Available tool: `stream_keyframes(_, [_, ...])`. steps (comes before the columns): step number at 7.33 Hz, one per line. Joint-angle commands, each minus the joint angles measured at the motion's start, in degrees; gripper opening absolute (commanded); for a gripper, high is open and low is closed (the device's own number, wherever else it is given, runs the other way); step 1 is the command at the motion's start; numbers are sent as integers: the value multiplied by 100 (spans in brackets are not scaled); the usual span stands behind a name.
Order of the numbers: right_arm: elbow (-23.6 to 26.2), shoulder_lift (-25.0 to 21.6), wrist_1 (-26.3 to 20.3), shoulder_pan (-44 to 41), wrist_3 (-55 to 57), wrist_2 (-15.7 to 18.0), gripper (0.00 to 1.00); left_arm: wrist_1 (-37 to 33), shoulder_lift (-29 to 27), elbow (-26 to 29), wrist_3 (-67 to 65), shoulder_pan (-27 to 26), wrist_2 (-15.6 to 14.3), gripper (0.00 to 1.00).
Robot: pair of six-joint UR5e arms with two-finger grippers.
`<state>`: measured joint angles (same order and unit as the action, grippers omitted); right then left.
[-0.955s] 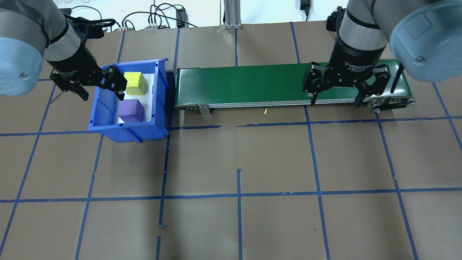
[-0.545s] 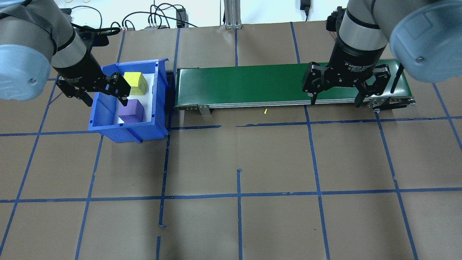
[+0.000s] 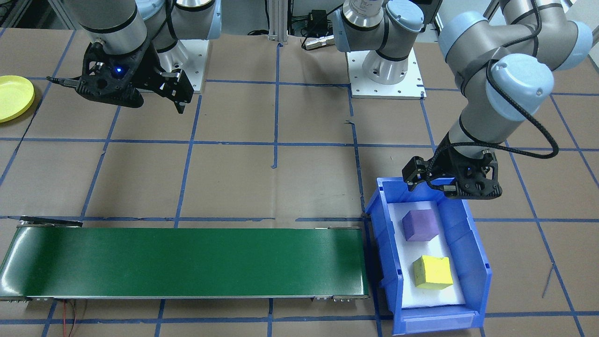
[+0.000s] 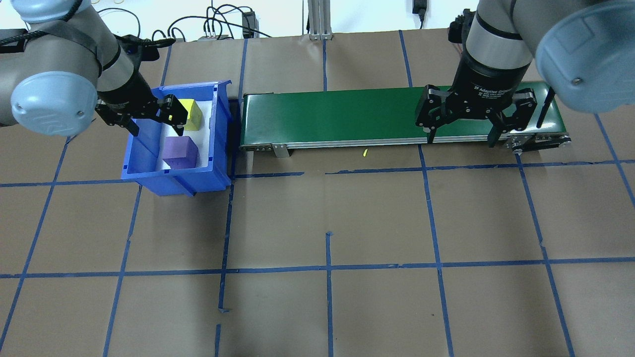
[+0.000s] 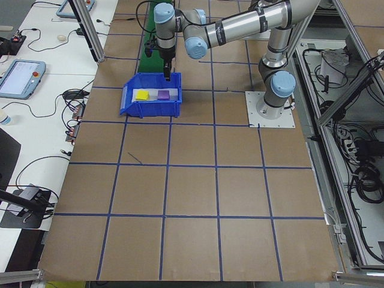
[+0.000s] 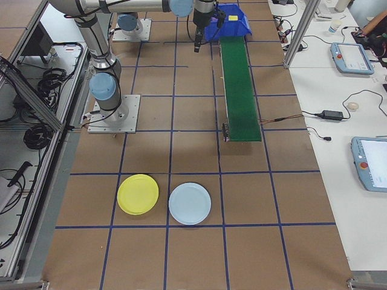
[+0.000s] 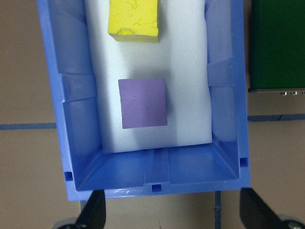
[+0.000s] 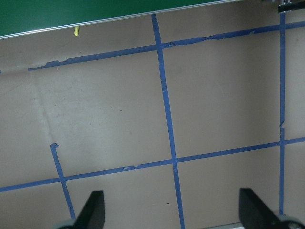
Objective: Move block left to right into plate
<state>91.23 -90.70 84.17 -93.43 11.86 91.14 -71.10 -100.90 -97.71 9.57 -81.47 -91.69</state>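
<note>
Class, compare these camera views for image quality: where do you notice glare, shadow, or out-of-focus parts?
Front-facing view: a pale sheen on the green belt at its left end. Left wrist view: the purple block is sharp, the fingertips at the bottom edge blurred. Overhead view: a soft shadow beside the blue bin.

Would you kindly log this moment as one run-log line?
left gripper: open, over blue bin | purple block, yellow block: in bin | right gripper: open, empty | yellow plate: empty
</note>
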Motion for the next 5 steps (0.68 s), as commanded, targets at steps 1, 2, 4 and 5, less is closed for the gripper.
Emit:
stream_keyframes(1, [0,0,-6,0,0,0,100,176,-131,24,89,156,-42,100])
stream_keyframes(2, [0,0,3,0,0,0,100,219,-297,-11,-6,184,-16,100])
stream_keyframes(4, [-9,0,3,0,0,0,100,552,-570,-64,-95,132,19,100])
stream_keyframes(5, [-9,0,-6,0,0,0,100,545,-545,-73,-43,79,20,100])
